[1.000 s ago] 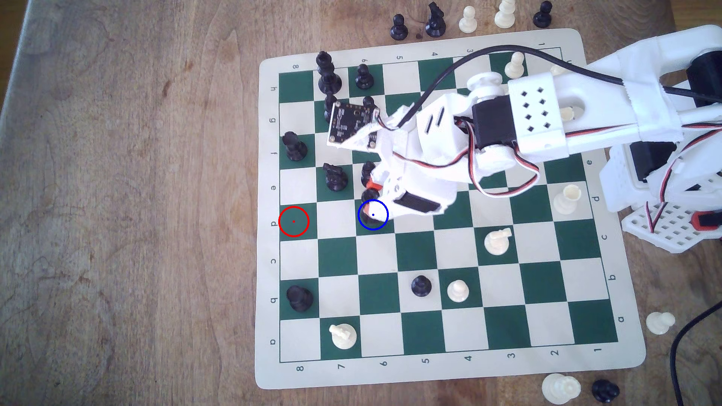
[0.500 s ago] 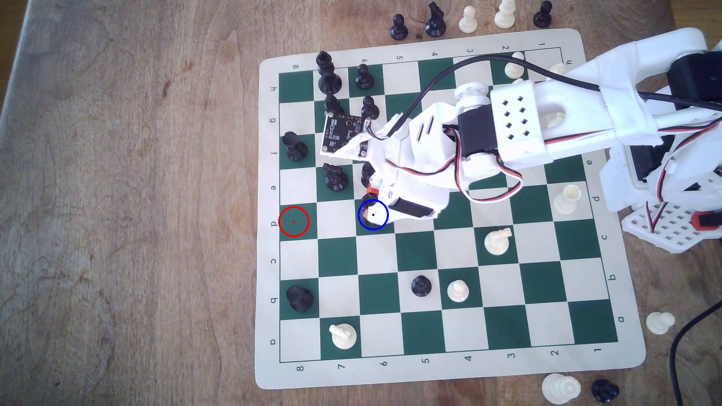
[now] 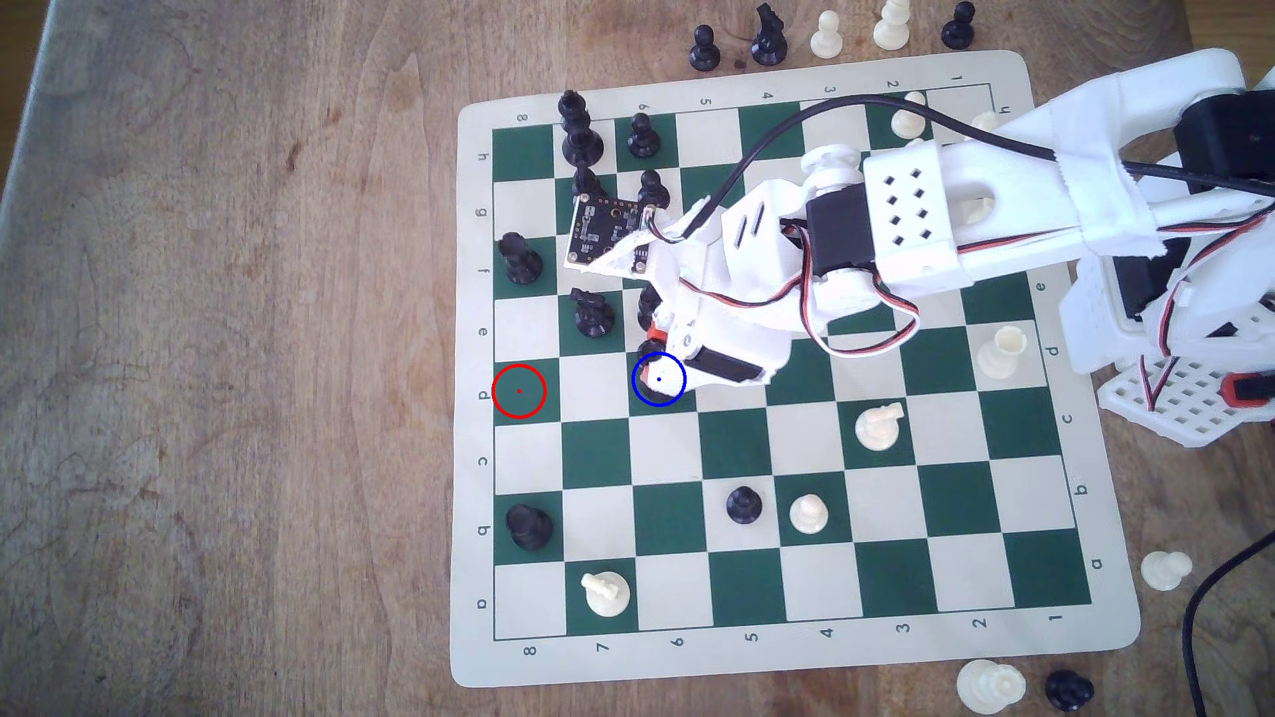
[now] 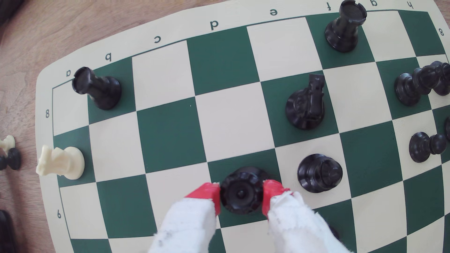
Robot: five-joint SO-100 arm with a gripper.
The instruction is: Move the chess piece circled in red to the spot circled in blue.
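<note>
Surface: worn brown wooden surface [image 3: 207, 345] carrying a roll-up green-and-cream chess mat [image 3: 1104, 586].
Piece: black plastic chess piece with a notched coronet top [image 4: 241, 192], upright on the dark green square ringed in blue [image 3: 676, 398], base on or just above it; cannot tell which.
Pincer: red-tipped white pincer [image 4: 241, 195] pinching the coronet, one tip on each side.
Neighbour: black bishop just beside, on the adjoining cream square.
Handling: likely light, rigid and smooth; top-heavy, so it could tip on release. The slim waist under the crown looks the surest hold.
</note>
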